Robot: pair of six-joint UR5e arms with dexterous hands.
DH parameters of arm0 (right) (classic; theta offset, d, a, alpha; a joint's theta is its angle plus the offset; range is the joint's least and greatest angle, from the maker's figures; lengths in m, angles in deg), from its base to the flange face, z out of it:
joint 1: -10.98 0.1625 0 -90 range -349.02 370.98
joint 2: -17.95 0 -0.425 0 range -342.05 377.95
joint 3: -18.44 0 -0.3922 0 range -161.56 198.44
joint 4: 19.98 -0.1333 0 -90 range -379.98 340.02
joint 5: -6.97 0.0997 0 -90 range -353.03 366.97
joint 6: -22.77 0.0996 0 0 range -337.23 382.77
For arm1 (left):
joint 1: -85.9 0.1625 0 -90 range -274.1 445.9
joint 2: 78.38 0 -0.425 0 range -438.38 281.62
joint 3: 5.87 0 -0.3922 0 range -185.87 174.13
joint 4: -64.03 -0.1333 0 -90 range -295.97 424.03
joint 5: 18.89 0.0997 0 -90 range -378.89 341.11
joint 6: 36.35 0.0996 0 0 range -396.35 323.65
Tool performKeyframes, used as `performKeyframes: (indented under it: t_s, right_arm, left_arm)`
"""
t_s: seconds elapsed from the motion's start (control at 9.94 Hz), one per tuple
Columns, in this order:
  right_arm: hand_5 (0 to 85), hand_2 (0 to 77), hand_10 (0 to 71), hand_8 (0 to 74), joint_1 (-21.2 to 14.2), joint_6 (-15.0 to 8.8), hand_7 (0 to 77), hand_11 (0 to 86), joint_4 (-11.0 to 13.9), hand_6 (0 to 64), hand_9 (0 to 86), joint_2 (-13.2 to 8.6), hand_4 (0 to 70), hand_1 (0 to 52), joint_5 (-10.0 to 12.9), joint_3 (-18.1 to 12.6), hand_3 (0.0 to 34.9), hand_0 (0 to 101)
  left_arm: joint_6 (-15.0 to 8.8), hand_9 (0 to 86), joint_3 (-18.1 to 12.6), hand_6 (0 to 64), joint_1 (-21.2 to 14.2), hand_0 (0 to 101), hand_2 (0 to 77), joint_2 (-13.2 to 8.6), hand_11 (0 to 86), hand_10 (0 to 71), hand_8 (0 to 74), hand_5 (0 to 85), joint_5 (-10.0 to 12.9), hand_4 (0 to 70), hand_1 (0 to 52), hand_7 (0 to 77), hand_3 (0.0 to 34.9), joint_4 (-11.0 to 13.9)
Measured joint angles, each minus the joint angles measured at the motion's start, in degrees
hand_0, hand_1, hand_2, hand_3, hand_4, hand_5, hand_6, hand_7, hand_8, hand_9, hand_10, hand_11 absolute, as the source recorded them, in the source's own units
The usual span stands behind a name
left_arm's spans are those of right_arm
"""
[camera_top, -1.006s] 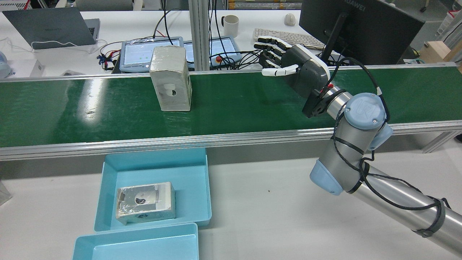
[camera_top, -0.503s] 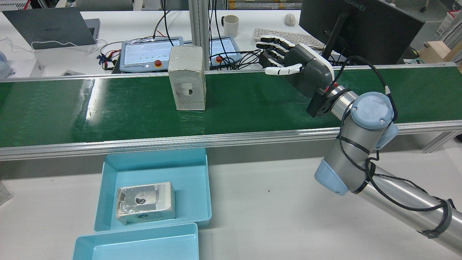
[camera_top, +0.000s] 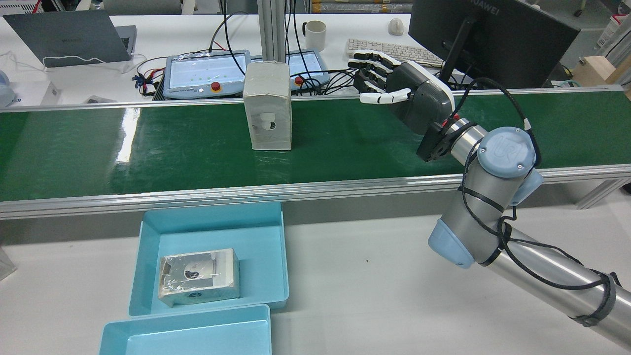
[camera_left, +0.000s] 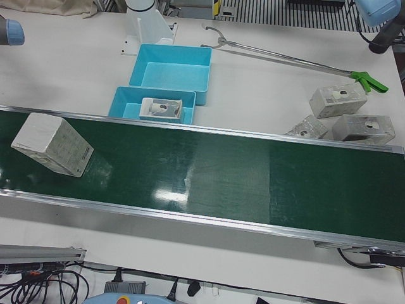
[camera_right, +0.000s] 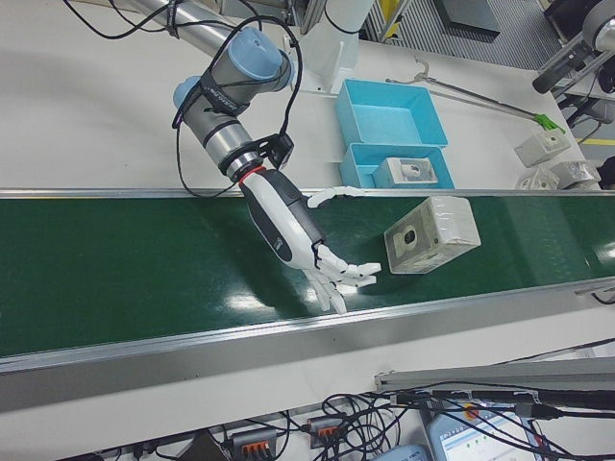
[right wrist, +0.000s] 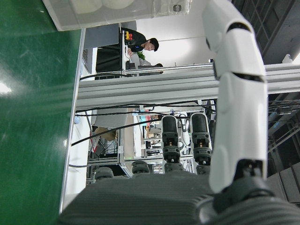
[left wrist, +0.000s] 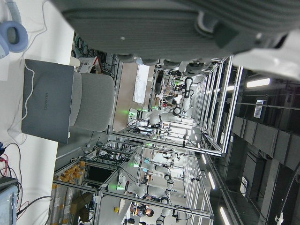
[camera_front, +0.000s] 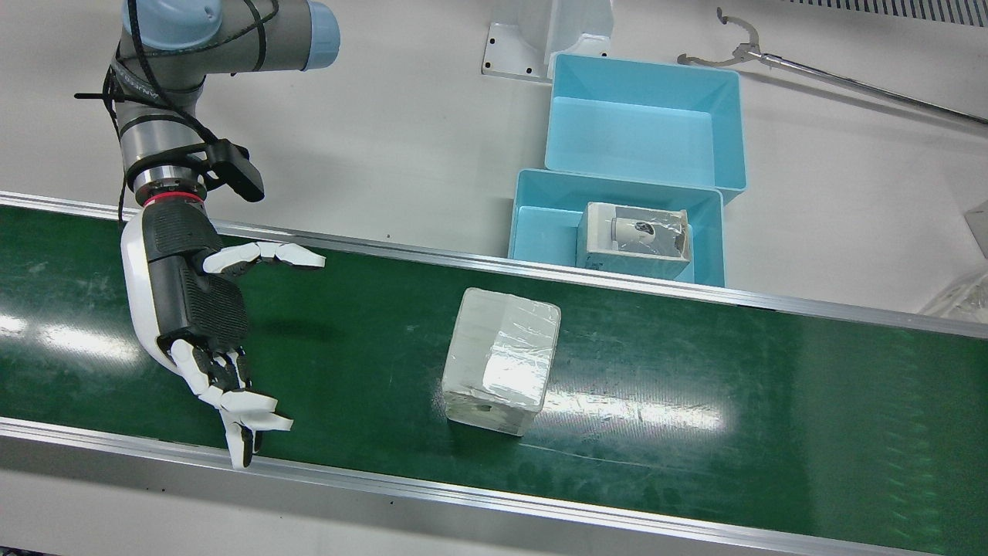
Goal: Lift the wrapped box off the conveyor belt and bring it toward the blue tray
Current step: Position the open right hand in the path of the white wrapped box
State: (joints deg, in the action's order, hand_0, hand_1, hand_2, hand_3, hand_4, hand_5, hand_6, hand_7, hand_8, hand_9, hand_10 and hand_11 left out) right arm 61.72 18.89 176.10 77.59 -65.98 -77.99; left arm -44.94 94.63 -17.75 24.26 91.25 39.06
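Observation:
The wrapped box (camera_top: 268, 106) stands upright on the green conveyor belt (camera_top: 148, 148); it also shows in the front view (camera_front: 502, 359) and the right-front view (camera_right: 432, 233). My right hand (camera_top: 394, 86) hovers open over the belt to the box's right in the rear view, palm facing the box and fingers spread, apart from it. The front view has this hand (camera_front: 208, 324) well to the box's left. The near blue tray (camera_top: 148, 231) holds another wrapped box (camera_top: 198, 277). Only a dark palm edge of my left hand (left wrist: 187, 18) shows, its fingers hidden.
A second blue tray (camera_top: 187, 330) lies next to the first. Spare wrapped boxes (camera_left: 338, 101) and a long grabber tool (camera_left: 285, 57) lie on the table on the left arm's side. A monitor (camera_top: 488, 39), keyboard and laptop (camera_top: 69, 37) stand beyond the belt.
The wrapped box has travelled to the right along the belt in the rear view, closing on my open right hand. The hand has barely shifted.

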Motion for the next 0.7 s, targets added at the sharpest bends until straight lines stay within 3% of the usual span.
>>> performKeyframes:
  t_s: [0.2,0.6,0.7]
  right_arm:
    - [26.7,21.3,0.0,0.0,-0.3,-0.2,23.5,1.6,0.1,3.8,2.7,-0.1,9.8,16.9,0.1,0.3,16.1,48]
    - [26.7,21.3,0.0,0.0,-1.1,-0.3,23.5,1.6,0.1,4.4,3.3,-0.3,13.1,16.9,0.3,0.3,15.8,48]
    - [26.7,21.3,0.0,0.0,-1.1,-0.3,23.5,1.6,0.1,4.4,2.7,-0.3,9.8,16.9,0.3,0.3,16.3,48]
  left_arm:
    - [0.0,0.0,0.0,0.0,0.0,0,1.1,0.0,0.0,0.5,0.5,1.1,0.0,0.0,0.0,0.5,0.0,0.0]
    - [0.0,0.0,0.0,0.0,0.0,0,0.5,0.0,0.0,0.5,0.5,1.1,0.0,0.0,0.0,0.5,0.0,0.0]
    - [0.0,0.0,0.0,0.0,0.0,0,0.5,0.0,0.0,0.5,0.5,1.1,0.0,0.0,0.0,0.5,0.0,0.0]
